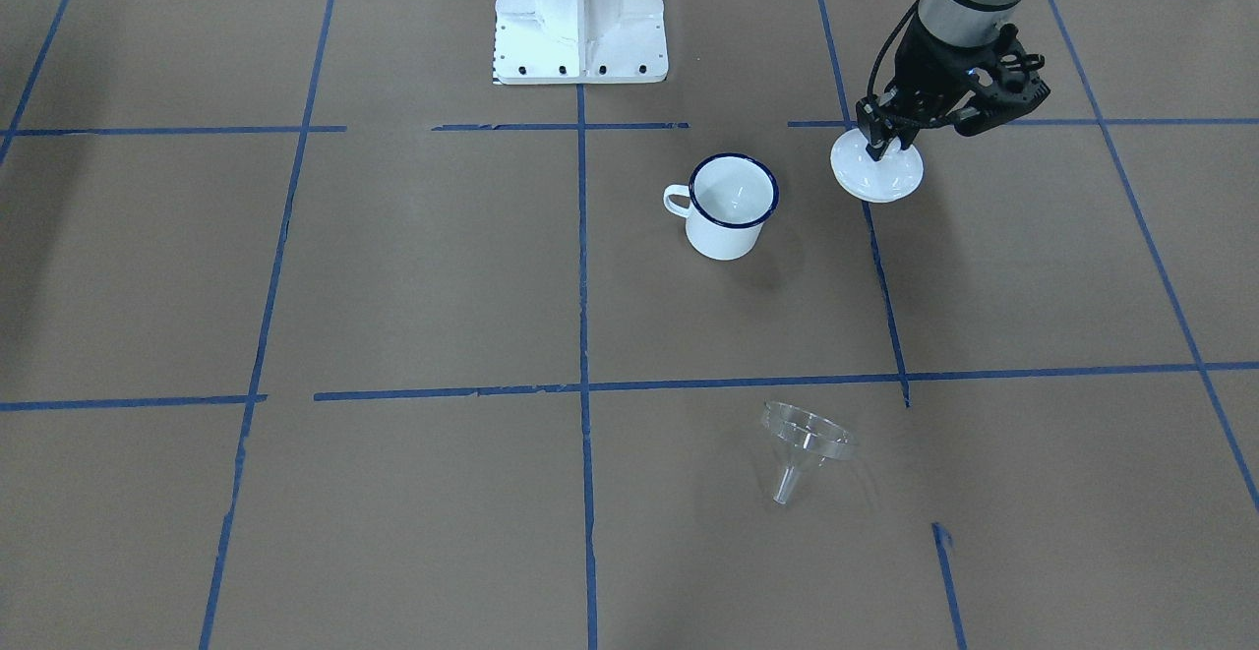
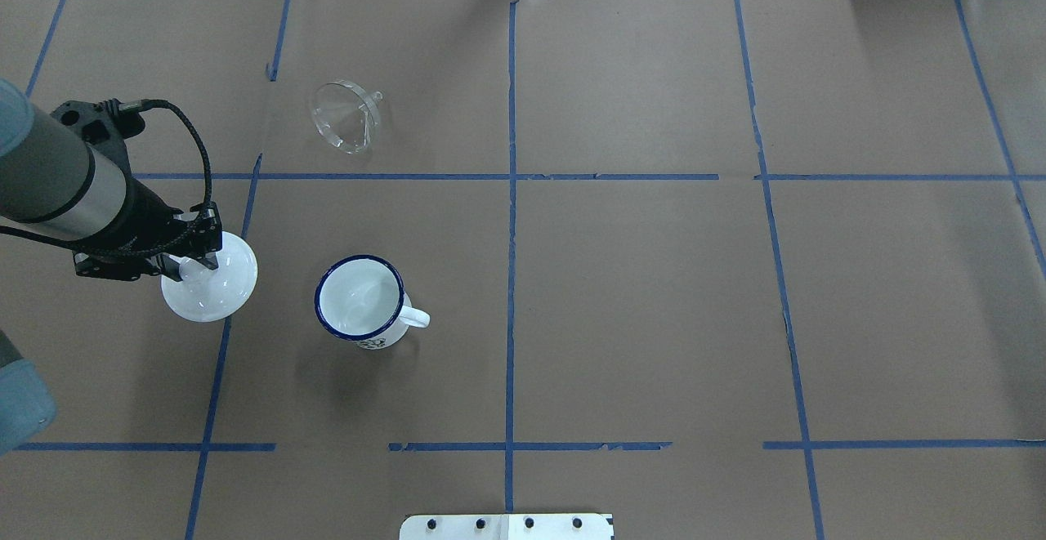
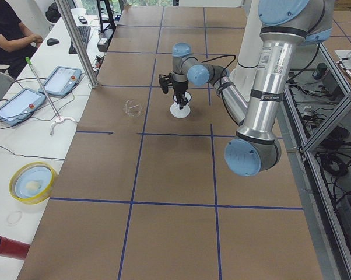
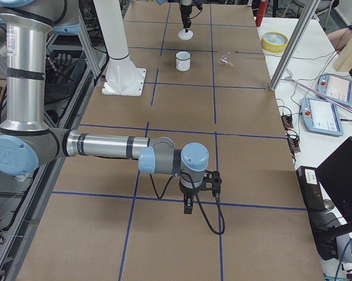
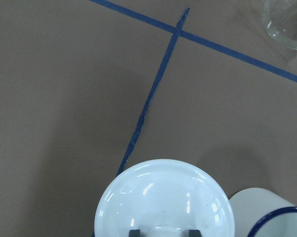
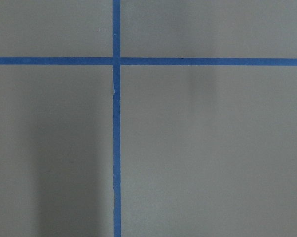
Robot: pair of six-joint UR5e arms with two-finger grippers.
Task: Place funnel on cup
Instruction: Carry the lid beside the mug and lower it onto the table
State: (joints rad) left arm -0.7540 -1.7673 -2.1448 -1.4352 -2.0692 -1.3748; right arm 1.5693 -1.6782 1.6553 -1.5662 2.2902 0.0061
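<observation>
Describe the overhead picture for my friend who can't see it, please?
The robot's left gripper grips a round white lid by its knob, just left of an open white cup with a blue rim. A clear funnel lies on its side farther back, beyond a blue tape line on the brown table.

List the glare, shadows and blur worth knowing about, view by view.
Front-facing view: the funnel is faint, just rim glints against the table; the cup throws a soft shadow. Left wrist view: bright spots glare on the lid; funnel cropped at the corner. Right wrist view: only tape and a dim shadow band, slightly soft.
</observation>
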